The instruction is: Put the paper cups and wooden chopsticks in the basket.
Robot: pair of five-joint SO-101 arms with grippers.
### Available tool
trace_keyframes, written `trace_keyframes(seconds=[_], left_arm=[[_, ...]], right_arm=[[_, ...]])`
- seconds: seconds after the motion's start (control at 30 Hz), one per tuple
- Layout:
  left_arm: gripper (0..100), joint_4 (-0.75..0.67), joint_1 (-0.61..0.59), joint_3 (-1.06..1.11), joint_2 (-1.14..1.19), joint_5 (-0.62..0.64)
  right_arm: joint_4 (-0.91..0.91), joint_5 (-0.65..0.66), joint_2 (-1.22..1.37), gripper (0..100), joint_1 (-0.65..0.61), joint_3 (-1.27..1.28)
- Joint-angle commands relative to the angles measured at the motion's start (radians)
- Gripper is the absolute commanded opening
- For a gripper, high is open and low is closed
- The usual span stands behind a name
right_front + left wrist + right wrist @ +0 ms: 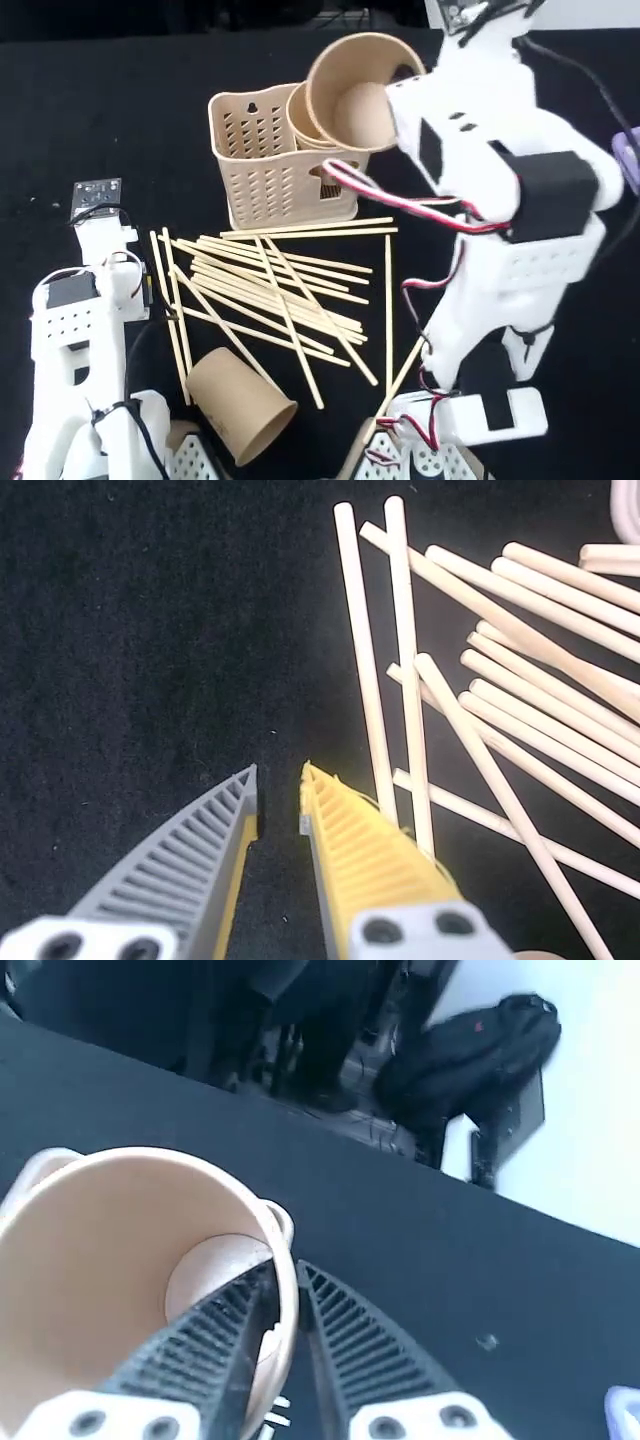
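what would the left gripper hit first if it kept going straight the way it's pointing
Probably the bare black table: the left gripper points at open cloth, with the chopsticks lying just off to one side. Depth is hard to judge.

— Where did the high camera sit?
— Above the bench (pixel 110 110), looking steeply down. The basket (pixel 270 175) lay toward twelve o'clock, the chopsticks (pixel 270 288) at centre.
— And the wrist cameras?
— Each rode close on its wrist. The one behind the left tool (pixel 278 770) looked down on those same chopsticks. The one behind the right tool (pixel 285 1265) looked into a cup (pixel 100 1240), at one o'clock from above, with the room beyond.
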Motion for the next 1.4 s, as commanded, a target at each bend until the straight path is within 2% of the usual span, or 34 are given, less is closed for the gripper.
trace_keyframes(seconds=[0.0,0.5,0.93,1.37], left_arm=[[8,-0.011,-0.001,-0.056,-0.026,0.012],[8,-0.005,-0.001,-0.059,-0.026,0.012],[8,-0.005,-0.005,-0.059,-0.026,0.012],[8,-0.009,-0.001,-0.056,-0.026,0.012]], right_arm=[[-0.083,-0.069,-0.013,1.1,-0.068,-0.042],[-0.137,-0.101,0.309,1.1,-0.04,-0.051],[-0.216,-0.101,0.321,1.1,-0.043,-0.133],[-0.175,-0.129,0.337,1.1,-0.043,-0.194]])
